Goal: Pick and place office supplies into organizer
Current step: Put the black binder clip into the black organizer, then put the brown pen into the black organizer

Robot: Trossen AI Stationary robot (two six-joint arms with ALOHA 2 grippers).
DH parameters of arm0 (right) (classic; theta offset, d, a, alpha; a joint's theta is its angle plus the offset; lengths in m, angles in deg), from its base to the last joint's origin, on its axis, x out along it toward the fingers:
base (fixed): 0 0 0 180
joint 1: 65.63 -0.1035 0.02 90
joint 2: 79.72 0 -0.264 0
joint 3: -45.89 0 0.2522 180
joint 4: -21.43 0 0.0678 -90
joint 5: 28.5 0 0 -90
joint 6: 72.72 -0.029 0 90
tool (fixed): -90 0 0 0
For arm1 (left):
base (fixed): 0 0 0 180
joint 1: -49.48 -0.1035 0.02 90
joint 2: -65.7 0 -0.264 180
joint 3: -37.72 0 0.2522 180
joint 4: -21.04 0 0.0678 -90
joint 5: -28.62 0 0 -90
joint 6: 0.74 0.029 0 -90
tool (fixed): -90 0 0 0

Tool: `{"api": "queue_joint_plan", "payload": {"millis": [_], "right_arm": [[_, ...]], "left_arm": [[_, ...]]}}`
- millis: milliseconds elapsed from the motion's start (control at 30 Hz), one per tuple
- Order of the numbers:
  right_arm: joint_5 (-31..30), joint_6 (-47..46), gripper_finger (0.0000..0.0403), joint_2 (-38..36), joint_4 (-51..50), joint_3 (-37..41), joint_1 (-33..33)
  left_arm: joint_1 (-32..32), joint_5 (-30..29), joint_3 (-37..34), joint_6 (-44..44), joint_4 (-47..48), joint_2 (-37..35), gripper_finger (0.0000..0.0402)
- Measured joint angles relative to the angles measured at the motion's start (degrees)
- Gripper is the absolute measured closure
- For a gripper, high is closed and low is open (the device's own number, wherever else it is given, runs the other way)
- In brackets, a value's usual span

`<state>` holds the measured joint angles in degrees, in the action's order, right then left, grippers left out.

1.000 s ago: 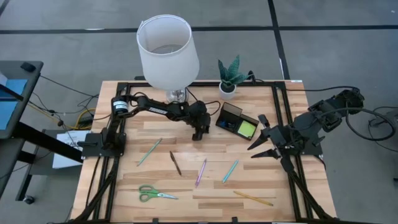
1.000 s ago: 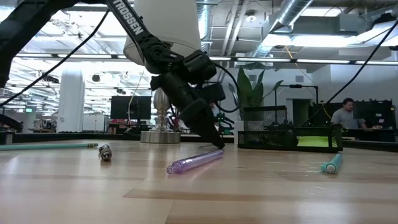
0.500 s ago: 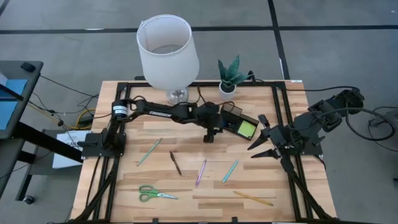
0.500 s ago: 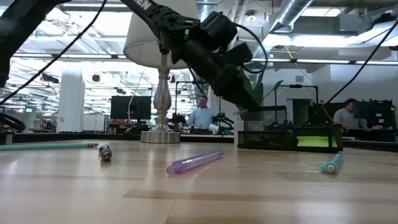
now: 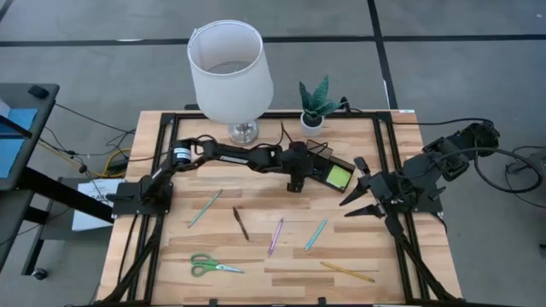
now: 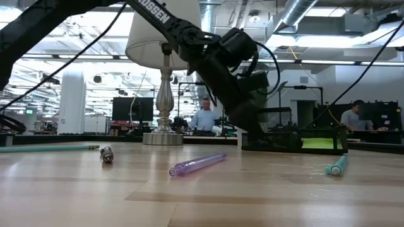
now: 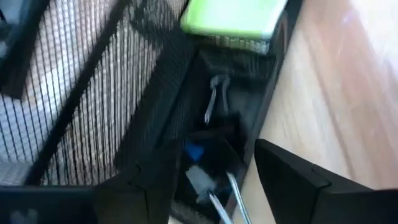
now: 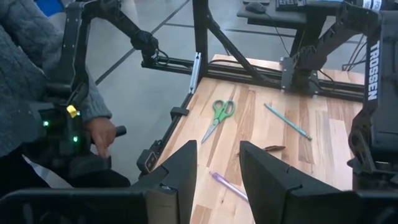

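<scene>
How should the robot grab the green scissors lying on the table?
Probably by the closed silver blades of the green scissors, coming straight down from above. They lie flat on the table with clear wood around them, and the blades are slimmer than the looped handles.

Left claw (image 5: 294, 181) from bare table to over organizer (image 5: 317, 154); fingers wider apart

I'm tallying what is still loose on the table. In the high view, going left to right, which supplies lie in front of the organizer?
Green-handled scissors → teal pen → brown pen → purple pen → second teal pen → yellow pencil.
</scene>
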<state>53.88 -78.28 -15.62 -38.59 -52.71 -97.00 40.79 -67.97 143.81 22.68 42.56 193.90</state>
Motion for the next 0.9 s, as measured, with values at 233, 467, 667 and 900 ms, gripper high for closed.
{"api": "queue_joint_plan", "payload": {"millis": [233,467,667,900], "right_arm": [[0.0,0.0,0.0289,-0.01,-0.02,0.01,0.0],[0.02,0.0,0.0289,-0.01,-0.02,0.02,0.0],[0.04,0.0,0.0289,0.0,-0.02,0.02,0.0],[0.04,0.0,0.0289,-0.01,-0.02,0.02,0.0]], "left_arm": [[0.05,-2.85,4.65,0.44,1.81,-0.52,0.0183],[0.17,-2.84,12.86,0.76,15.4,-0.55,0.0194],[0.24,11.44,20.18,-0.02,35.03,-0.63,0.0214],[1.21,33.51,21.35,-2.59,46.54,-0.74,0.0234]]}}
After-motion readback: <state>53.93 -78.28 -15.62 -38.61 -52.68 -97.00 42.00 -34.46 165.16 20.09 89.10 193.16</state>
